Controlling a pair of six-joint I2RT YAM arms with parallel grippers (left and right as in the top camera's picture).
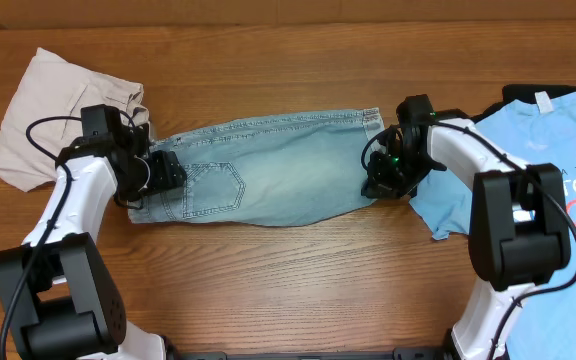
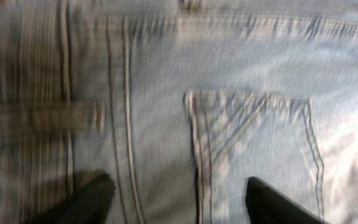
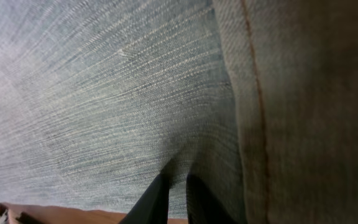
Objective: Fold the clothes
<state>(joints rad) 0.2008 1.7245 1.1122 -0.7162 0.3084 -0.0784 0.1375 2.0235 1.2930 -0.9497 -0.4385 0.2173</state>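
Note:
Light-wash denim shorts [image 1: 268, 165] lie flat across the middle of the table, with the stitched back pocket [image 1: 214, 190] facing up. My left gripper [image 1: 168, 172] hovers low over the waistband end. In the left wrist view it [image 2: 178, 186] is open, and its dark fingers [image 2: 92, 196] stand wide apart above the pocket [image 2: 253, 137] and a belt loop [image 2: 55, 117]. My right gripper [image 1: 376, 180] is at the leg-hem end. The right wrist view shows it [image 3: 178, 183] shut on a fold of the denim [image 3: 104, 93] beside the hem seam.
Crumpled beige shorts [image 1: 38, 120] lie at the far left, just behind my left arm. A sky-blue printed T-shirt [image 1: 528, 140] is spread at the right, under my right arm. Bare wooden tabletop [image 1: 288, 280] runs along the front.

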